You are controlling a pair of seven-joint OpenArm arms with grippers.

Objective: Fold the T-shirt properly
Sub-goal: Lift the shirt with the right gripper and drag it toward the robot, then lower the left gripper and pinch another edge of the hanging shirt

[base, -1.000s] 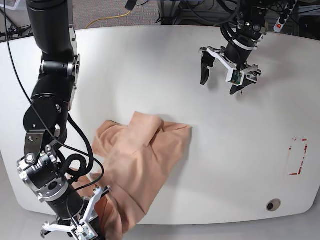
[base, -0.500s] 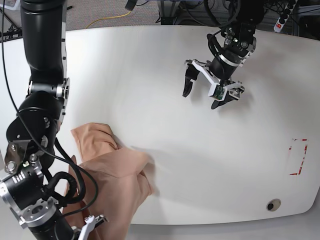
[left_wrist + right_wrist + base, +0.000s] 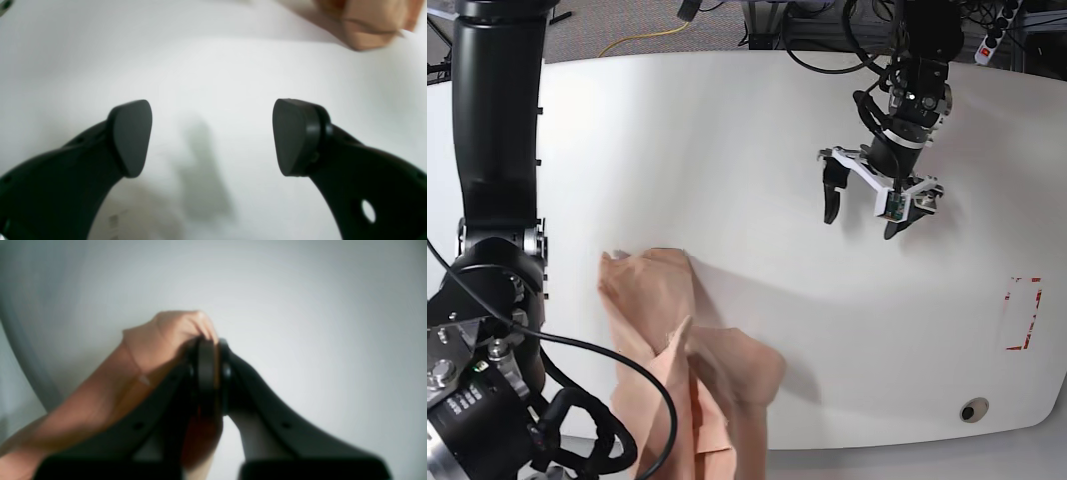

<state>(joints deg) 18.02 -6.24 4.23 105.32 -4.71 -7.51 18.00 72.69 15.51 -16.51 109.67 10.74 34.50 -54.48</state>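
Observation:
The peach T-shirt (image 3: 689, 372) lies crumpled on the white table (image 3: 757, 140) at the front left, and its near part is held up in the air by my right gripper. In the right wrist view my right gripper (image 3: 211, 373) is shut on a bunched fold of the T-shirt (image 3: 156, 340); in the base view that gripper is below the frame. My left gripper (image 3: 860, 222) hovers open over bare table at the back right, far from the shirt. The left wrist view shows its fingers (image 3: 130, 136) wide apart around nothing, with a corner of the T-shirt (image 3: 370, 23) at the top right.
Red tape marks (image 3: 1024, 313) sit near the table's right edge, with a small round hole (image 3: 973, 410) at the front right. The right arm's black body (image 3: 492, 300) fills the left side. A power strip (image 3: 995, 35) and a yellow cable (image 3: 642, 40) lie behind the table.
The right arm has lifted the T-shirt higher, turning it into a narrower bunch. The open left gripper swung left, then came back right and lower.

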